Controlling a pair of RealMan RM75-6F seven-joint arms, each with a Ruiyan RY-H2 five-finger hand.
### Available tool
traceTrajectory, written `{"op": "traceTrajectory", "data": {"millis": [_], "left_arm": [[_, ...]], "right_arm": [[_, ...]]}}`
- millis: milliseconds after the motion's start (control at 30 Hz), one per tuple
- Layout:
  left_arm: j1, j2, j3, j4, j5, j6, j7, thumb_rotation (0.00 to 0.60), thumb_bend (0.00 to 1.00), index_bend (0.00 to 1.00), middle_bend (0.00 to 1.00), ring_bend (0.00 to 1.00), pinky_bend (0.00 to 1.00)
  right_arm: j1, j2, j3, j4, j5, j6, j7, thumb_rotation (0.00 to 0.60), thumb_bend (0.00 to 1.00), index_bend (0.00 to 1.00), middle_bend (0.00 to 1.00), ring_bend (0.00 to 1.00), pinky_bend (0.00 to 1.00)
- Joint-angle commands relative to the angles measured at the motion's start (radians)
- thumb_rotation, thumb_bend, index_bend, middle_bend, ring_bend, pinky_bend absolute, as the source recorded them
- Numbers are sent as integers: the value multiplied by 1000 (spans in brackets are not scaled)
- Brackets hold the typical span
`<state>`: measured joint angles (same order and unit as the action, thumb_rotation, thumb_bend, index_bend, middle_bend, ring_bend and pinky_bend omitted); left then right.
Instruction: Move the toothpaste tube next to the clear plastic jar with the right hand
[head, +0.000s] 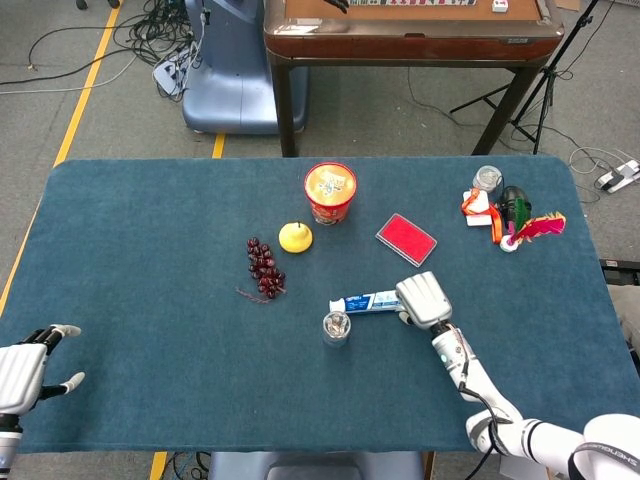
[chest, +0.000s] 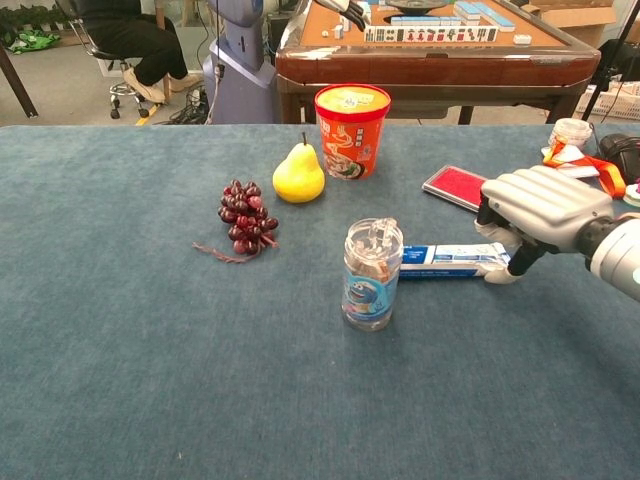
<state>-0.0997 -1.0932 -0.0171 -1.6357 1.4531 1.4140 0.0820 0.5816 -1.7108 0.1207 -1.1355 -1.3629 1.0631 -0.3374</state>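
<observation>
Toothpaste tube flat near mid-tabletop, one end just behind the clear plastic jar. Right hand over its outer end, fingers curled down; grip cannot be told. Probably light, squashy, slick: best pinched across the flat body.

Both hands are silvery-white plastic shells. The right hand has ridged knuckle plates, black gaps and pale fingers. The left hand has pale fingertips.
</observation>
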Motion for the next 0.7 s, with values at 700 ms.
{"op": "traceTrajectory", "data": {"millis": [700], "left_arm": [[0, 3, 2, -2, 2, -3, -2, 600, 36, 334, 351, 356, 538]], "right_arm": [[62, -81, 61, 184, 36, -32, 47, 600, 0, 1000, 1000, 1000, 1000]]}}
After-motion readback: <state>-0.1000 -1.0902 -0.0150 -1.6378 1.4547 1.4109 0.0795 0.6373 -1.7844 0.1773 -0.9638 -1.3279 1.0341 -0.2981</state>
